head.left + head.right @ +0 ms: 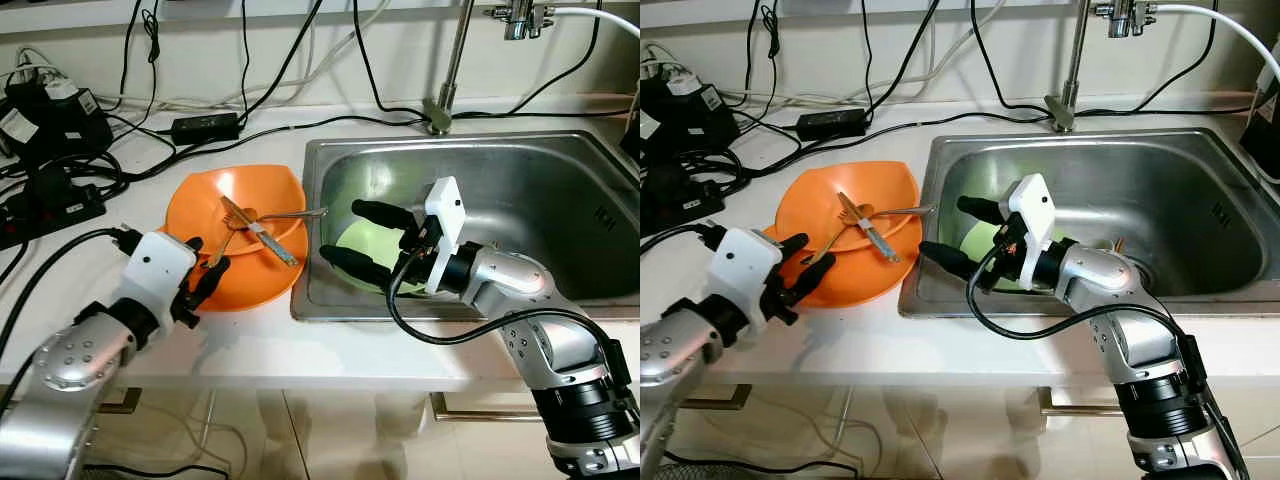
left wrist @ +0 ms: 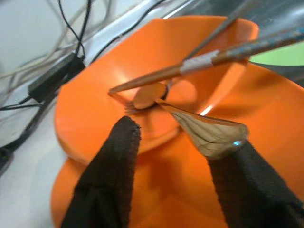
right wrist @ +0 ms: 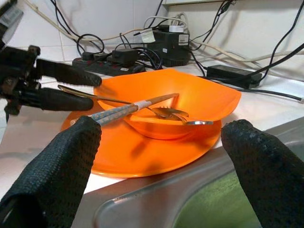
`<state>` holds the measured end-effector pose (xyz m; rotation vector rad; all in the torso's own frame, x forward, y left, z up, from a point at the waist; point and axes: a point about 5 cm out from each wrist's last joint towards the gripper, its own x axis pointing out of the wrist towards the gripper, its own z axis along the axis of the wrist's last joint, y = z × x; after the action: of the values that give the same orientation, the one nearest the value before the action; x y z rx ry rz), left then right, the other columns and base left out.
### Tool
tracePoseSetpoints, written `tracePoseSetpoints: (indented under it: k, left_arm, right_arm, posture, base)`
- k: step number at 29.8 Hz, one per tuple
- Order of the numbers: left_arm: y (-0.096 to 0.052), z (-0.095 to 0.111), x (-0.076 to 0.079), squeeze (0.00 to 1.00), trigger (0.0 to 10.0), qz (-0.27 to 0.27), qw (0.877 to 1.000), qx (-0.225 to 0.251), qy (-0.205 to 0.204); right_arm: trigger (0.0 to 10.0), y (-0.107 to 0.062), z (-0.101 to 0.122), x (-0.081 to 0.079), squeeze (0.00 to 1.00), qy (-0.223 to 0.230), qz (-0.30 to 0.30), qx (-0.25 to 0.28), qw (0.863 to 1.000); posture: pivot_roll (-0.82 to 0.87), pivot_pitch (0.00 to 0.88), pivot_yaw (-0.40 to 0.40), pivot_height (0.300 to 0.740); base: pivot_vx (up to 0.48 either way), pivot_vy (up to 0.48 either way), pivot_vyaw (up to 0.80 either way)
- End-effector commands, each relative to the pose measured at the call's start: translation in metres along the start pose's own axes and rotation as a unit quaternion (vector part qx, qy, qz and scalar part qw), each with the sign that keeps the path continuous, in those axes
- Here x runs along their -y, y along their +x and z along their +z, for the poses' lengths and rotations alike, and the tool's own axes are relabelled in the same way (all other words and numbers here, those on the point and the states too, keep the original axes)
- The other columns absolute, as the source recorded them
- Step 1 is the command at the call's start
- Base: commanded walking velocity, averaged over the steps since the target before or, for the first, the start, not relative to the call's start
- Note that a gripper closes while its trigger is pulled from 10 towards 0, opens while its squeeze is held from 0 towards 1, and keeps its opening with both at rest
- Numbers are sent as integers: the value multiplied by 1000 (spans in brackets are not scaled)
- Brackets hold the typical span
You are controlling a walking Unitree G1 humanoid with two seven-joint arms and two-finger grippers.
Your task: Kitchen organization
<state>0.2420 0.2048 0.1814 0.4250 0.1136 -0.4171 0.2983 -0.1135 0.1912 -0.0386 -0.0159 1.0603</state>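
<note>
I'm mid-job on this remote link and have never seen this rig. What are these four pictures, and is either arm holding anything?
The two wide pictures come from the humanoid's head, looking down at a white counter and steel sink. The other two come from cameras on each wrist. An orange bowl sits on an orange plate, holding chopsticks and a fork. The left end effector is open at the plate's edge, around a spoon handle. The right end effector is open over the sink, above a green dish. Neither grips anything.
</note>
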Motion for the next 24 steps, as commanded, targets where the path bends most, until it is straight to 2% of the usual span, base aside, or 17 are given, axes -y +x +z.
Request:
tracePoseSetpoints:
  k: [1, 13, 15, 24]
  left_arm:
    - [-2, 9, -7, 1000, 10000, 0, 1000, 11, 9]
    - [-1, 27, -15, 1000, 10000, -28, 999, 33, 24]
    - [-3, 32, -15, 1000, 10000, -44, 998, 38, 25]
    - [-2, 41, -19, 1000, 10000, -52, 997, 57, 17]
  right_arm:
    - [10000, 1, 6, 3, 0, -12, -1, 9, 1000]
    - [10000, 1, 5, 4, 0, -11, -2, 9, 1000]
    - [10000, 1, 5, 5, 0, -11, -2, 9, 1000]
    - [10000, 1, 6, 6, 0, -12, -1, 10, 1000]
  posture:
    - [-39, 0, 83, 740]
    - [-40, 0, 81, 740]
    - [-39, 0, 80, 740]
    - [-38, 0, 79, 740]
  base:
    - [0, 0, 0]
    - [0, 0, 0]
    - [0, 0, 0]
    - [0, 0, 0]
